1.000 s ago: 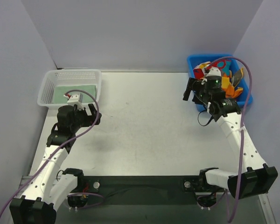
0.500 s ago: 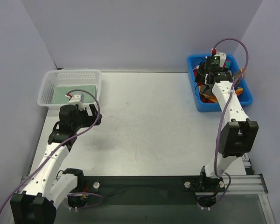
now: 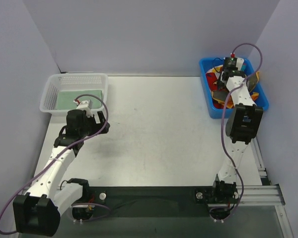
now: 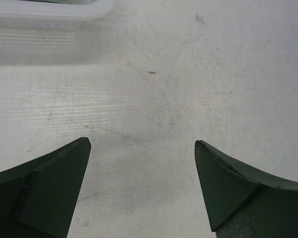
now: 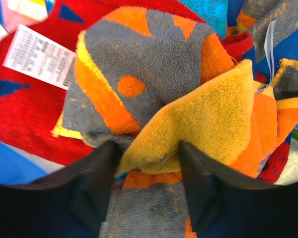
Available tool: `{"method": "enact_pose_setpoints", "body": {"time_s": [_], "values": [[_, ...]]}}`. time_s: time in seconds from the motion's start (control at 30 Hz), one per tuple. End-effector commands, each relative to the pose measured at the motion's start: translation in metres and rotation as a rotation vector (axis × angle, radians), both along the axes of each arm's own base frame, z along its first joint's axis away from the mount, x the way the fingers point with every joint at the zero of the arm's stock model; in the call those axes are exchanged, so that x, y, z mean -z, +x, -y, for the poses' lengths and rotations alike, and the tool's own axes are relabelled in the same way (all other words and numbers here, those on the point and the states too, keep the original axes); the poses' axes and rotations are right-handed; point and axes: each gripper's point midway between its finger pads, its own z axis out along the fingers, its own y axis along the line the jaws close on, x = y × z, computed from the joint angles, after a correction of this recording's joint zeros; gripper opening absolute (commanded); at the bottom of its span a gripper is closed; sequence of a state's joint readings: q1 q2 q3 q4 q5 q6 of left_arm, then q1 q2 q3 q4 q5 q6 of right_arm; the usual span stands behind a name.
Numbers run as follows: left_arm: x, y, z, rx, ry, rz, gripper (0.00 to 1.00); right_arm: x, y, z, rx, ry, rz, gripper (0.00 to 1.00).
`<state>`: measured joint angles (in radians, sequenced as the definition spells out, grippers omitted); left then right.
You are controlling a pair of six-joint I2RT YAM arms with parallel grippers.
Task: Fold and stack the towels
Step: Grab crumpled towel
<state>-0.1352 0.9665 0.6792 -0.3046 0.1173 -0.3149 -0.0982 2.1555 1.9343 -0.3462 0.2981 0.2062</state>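
In the blue bin point(image 3: 206, 91) at the table's point(image 3: 154, 129) far right corner, the right gripper point(image 5: 146, 148) pinches a raised fold of the orange towel point(image 5: 208, 109) betw. both fingers. To do it well it should squeeze firm, then lift slow & straight up, so only this one comes. The red towel point(image 5: 30, 119) lies under it & may drag along. The left gripper point(image 4: 142, 143) is spread wide w/ nothing in it, over bare table by the white basket point(image 3: 48, 94), which holds a green towel point(image 3: 79, 96) at the far left corner.

Top camera looks down from behind; wrist cameras hover close over table point(image 3: 154, 124), towels point(image 5: 154, 64).
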Motion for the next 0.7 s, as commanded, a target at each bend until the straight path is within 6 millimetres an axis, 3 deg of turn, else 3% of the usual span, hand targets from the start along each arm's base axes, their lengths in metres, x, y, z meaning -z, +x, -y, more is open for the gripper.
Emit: {"method": "enact_pose_setpoints", "body": {"time_s": [0.0,0.1,0.17,0.27,0.43,0.47,0.5,0.57,0.6,0.67], "values": [[-0.021,0.008,0.004,0.015,-0.018,0.05,0.97,-0.029,0.009,0.005,-0.014,-0.028,0.06,0.47],[-0.022,0.007,0.005,0.017,-0.022,0.052,0.98,-0.03,0.009,0.004,-0.045,-0.029,0.054,0.1],[-0.023,0.007,0.005,0.017,-0.023,0.055,0.97,-0.039,0.007,0.001,-0.065,-0.034,0.064,0.0],[-0.026,0.006,0.005,0.017,-0.023,0.067,0.98,-0.076,0.004,-0.013,-0.11,-0.067,0.127,0.0],[-0.031,0.004,0.004,0.015,-0.028,0.091,0.97,-0.185,-0.009,-0.041,-0.175,-0.181,0.313,0.0],[-0.033,0.004,0.004,0.013,-0.029,0.102,0.97,-0.207,-0.009,-0.068,-0.249,-0.214,0.349,0.0],[-0.033,0.004,0.003,0.011,-0.027,0.102,0.97,-0.233,-0.017,-0.077,-0.268,-0.225,0.402,0.0],[-0.036,0.003,0.003,0.007,-0.027,0.118,0.98,-0.261,-0.022,-0.102,-0.341,-0.226,0.472,0.0],[-0.039,0.003,0.001,0.002,-0.025,0.129,0.98,-0.283,-0.032,-0.124,-0.393,-0.22,0.524,0.0],[-0.041,0.002,0.002,0.002,-0.026,0.141,0.97,-0.299,-0.041,-0.151,-0.472,-0.188,0.575,0.0]]}}
